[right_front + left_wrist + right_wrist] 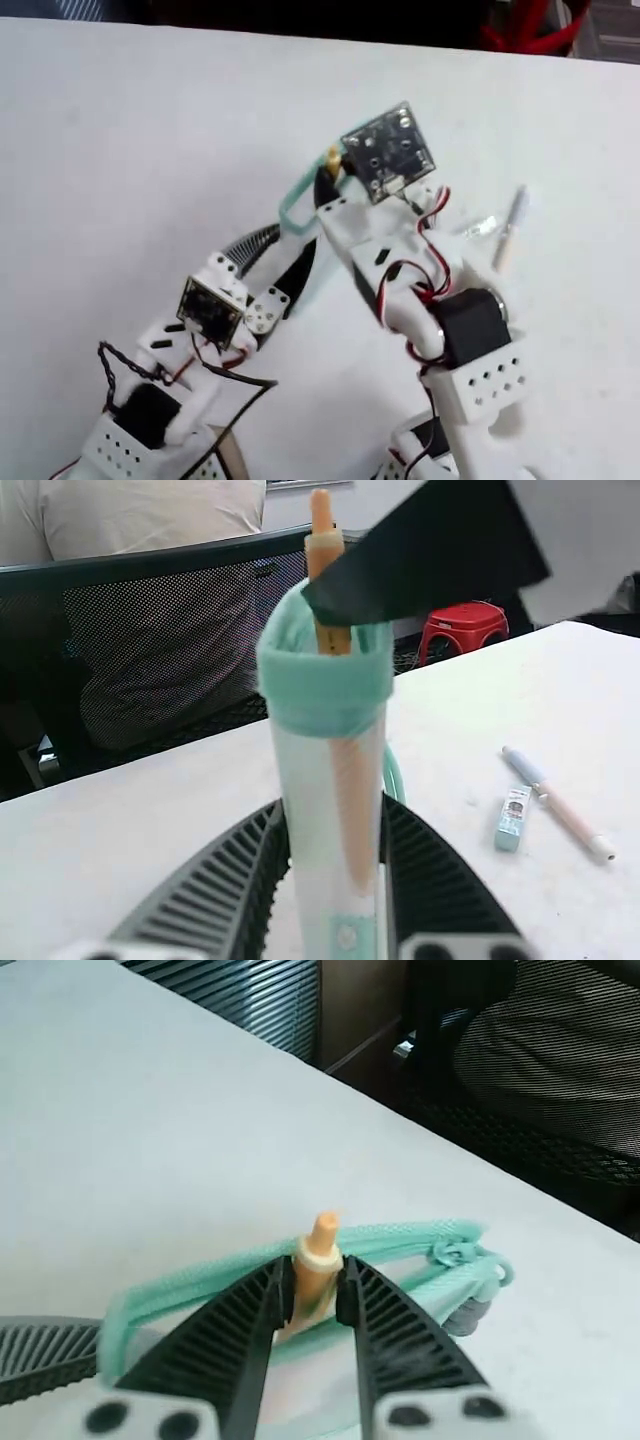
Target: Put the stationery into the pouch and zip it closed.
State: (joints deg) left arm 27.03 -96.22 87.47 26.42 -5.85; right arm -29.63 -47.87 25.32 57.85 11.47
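The mint-green and clear pouch (325, 690) stands upright with its mouth open, and my left gripper (333, 810) is shut on its body, one ribbed finger on each side. An orange pen (320, 520) sticks out of the mouth with most of its length inside. My right gripper (315, 1270) is shut on that orange pen (320, 1245) just above the mint rim of the pouch (400, 1240). From above, the right gripper (325, 185) hangs over the pouch (295, 205), and the left gripper (285, 250) is just below.
A pale loose pen (560, 805) and a small mint eraser-like block (513, 817) lie on the white table, to the right of the arms in the high view, pen (510, 230) and block (482, 226). Beyond the table's far edge stand a mesh chair (150, 630) and a red stool (465, 625).
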